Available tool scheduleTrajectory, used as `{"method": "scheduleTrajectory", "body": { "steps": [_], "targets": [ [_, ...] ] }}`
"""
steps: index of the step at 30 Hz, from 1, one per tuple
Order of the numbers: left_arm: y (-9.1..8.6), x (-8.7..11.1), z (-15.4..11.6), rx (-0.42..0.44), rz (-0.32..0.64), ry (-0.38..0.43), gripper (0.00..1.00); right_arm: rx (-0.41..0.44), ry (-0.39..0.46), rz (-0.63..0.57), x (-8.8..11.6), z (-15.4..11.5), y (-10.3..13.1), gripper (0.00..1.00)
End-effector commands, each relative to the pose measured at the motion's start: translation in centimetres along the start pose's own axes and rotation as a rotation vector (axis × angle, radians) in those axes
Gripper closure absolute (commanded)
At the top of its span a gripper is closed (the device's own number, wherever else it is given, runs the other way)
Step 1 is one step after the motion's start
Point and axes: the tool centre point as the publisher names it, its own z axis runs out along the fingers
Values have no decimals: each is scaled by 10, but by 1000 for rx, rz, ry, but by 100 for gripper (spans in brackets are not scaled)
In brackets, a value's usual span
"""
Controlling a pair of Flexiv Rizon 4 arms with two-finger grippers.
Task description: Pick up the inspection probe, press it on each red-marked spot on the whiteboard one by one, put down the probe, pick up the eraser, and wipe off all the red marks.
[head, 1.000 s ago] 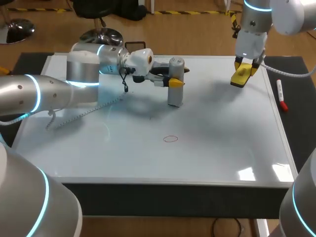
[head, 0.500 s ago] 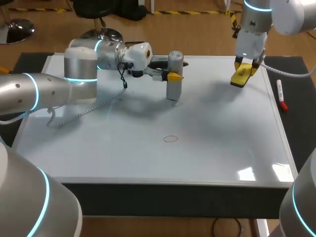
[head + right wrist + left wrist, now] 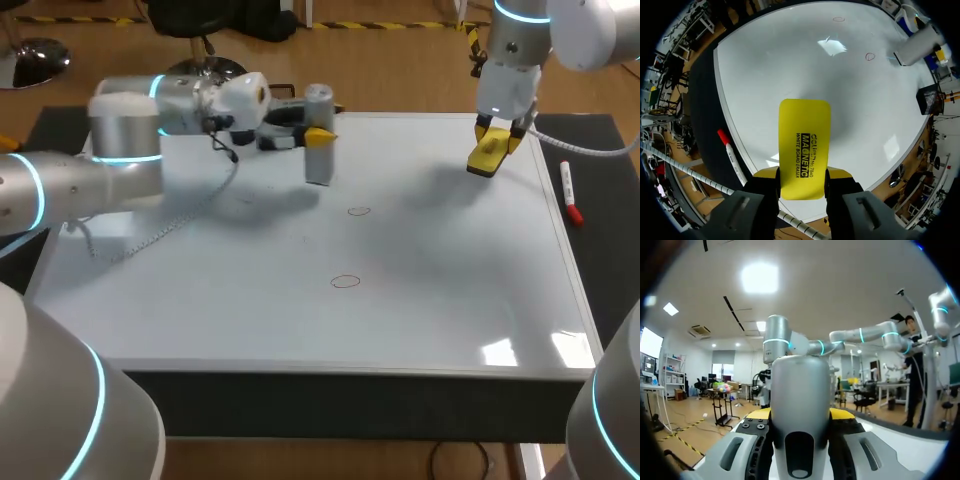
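While stretched level from 9 o'clock, clamped left gripper (image 3: 318, 135) on upright grey probe (image 3: 318, 165) at whiteboard's (image 3: 250, 300) 11 o'clock. Hung right gripper (image 3: 495, 135) pointing down at 2 o'clock, pinching yellow eraser (image 3: 486, 158). Saw two red marks (image 3: 345, 281) near centre, apart from probe.

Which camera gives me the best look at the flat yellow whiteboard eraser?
The right wrist view: the flat yellow whiteboard eraser fills the middle, broad face showing, held in the right gripper. The head view shows it small and tilted over the whiteboard. The left wrist view misses it.
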Motion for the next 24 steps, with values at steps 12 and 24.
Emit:
{"method": "scheduleTrajectory", "body": {
  "steps": [12, 24],
  "targets": [
    [-32, -25, -129, -47, 70, -268, 100, 1, 3, -2, 0, -1, -1, 100],
    [-44, -39, -191, -76, 82, -392, 100, 1, 3, -2, 0, -1, -1, 100]
  ]
}}
